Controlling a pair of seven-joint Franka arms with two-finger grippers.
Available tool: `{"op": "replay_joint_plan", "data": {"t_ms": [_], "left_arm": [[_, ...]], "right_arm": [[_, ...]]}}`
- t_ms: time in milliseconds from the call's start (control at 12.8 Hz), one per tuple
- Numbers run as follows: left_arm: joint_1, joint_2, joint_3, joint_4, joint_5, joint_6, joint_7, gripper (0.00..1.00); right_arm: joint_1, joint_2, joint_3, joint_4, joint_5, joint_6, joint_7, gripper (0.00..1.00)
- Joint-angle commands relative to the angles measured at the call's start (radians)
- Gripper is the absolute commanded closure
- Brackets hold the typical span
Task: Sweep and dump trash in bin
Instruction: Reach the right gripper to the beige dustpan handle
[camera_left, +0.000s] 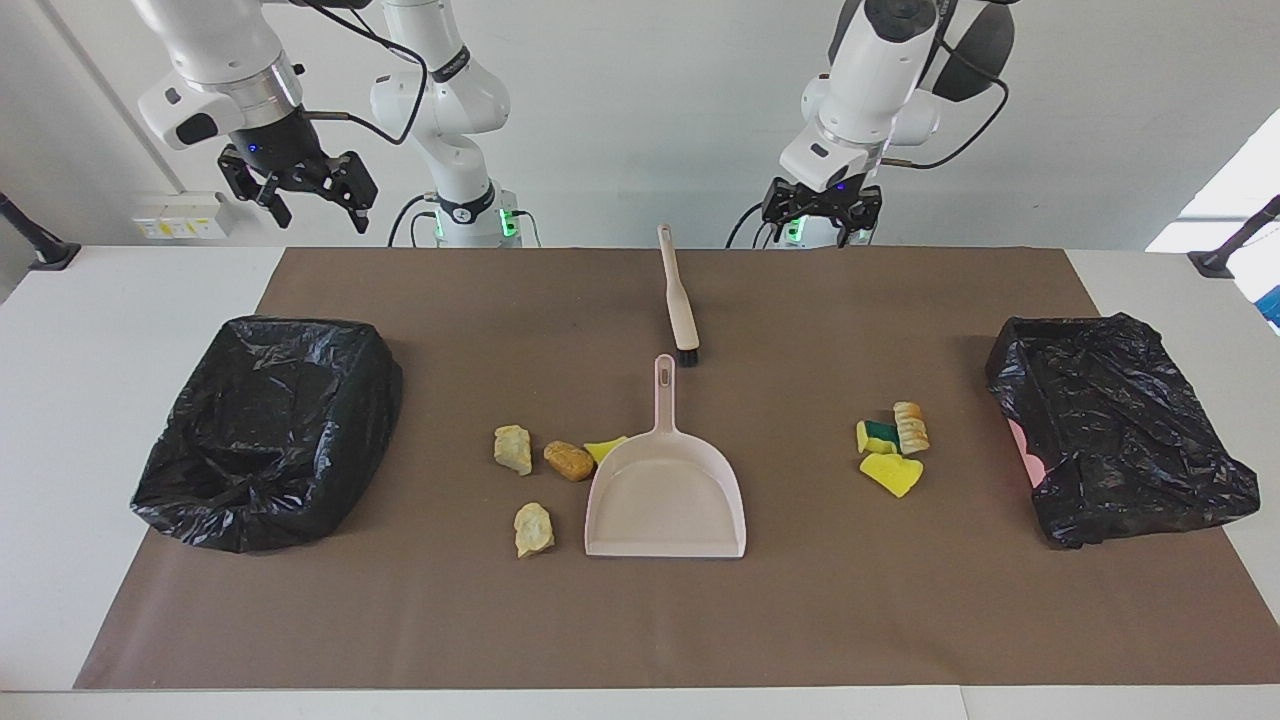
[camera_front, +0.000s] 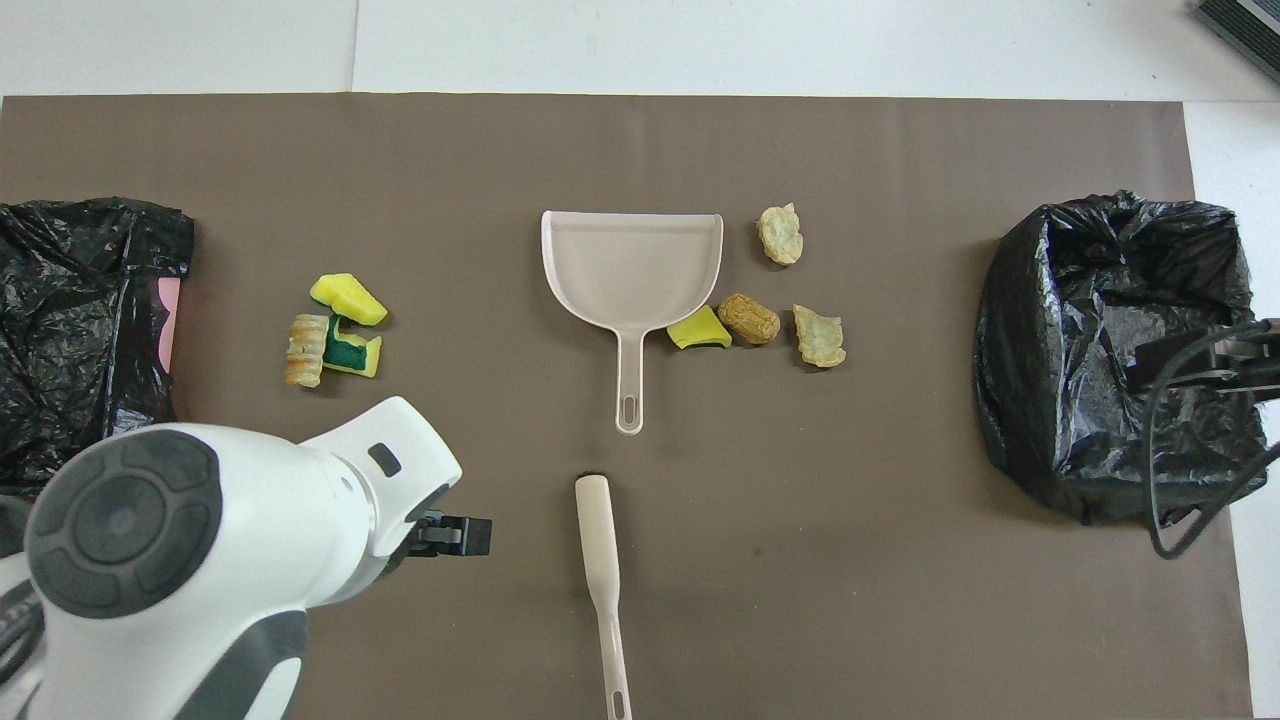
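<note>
The left gripper (camera_left: 822, 222) hangs with its jaws apart over the mat's (camera_left: 400, 620) edge nearest the robots, beside the brush (camera_left: 678, 300) handle. The right gripper (camera_left: 305, 195) is raised with its jaws apart above the bin (camera_left: 265, 430) at its end of the table. Both are well clear of the trash: three scraps (camera_left: 893, 447) lie between the dustpan (camera_left: 665, 495) and the other bin (camera_left: 1115, 440), and four scraps (camera_left: 545, 470) lie beside the dustpan toward the right gripper's bin, one yellow piece (camera_left: 603, 448) touching the pan.
</note>
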Motion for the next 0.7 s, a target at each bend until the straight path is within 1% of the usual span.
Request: {"op": "replay_joint_plan", "data": {"t_ms": [0,78,156,234,312,468,546,624], "left_arm": [[-0.112,-0.051,0.021,-0.118,-0.012,0.113,-0.119,0.0],[-0.165,-0.037,0.019,-0.153,-0.012,0.156,-0.176,0.0],[-0.226,-0.025,0.021,-0.197,-0.012,0.219,-0.228,0.0],[-0.263,-0.008,0.021,-0.24,-0.012,0.292,-0.291,0.0],[-0.326,0.048,0.021,-0.264,-0.012,0.351,-0.344,0.0],[-0.4,0.154,0.019,-0.268,-0.012,0.449,-0.458,0.0],[-0.461,0.187,0.019,-0.276,-0.012,0.496,-0.502,0.0],[-0.483,0.188,0.019,-0.291,-0.012,0.526,-0.526,0.0]], "right_arm": [[-0.004,0.039,0.027,0.022,0.011,0.02,-0.023,0.0],[-0.004,0.054,0.041,0.022,0.014,0.026,-0.022,0.0],[-0.003,0.068,0.053,0.022,0.017,0.051,-0.022,0.0],[-0.003,0.075,0.061,0.022,0.02,0.09,-0.016,0.0],[-0.001,0.091,0.078,0.021,0.022,0.118,-0.013,0.0],[0.025,0.135,0.093,0.021,0.025,0.149,-0.008,0.0],[0.046,0.151,0.093,0.021,0.025,0.182,-0.003,0.0],[0.069,0.167,0.093,0.021,0.025,0.219,0.007,0.0]]}}
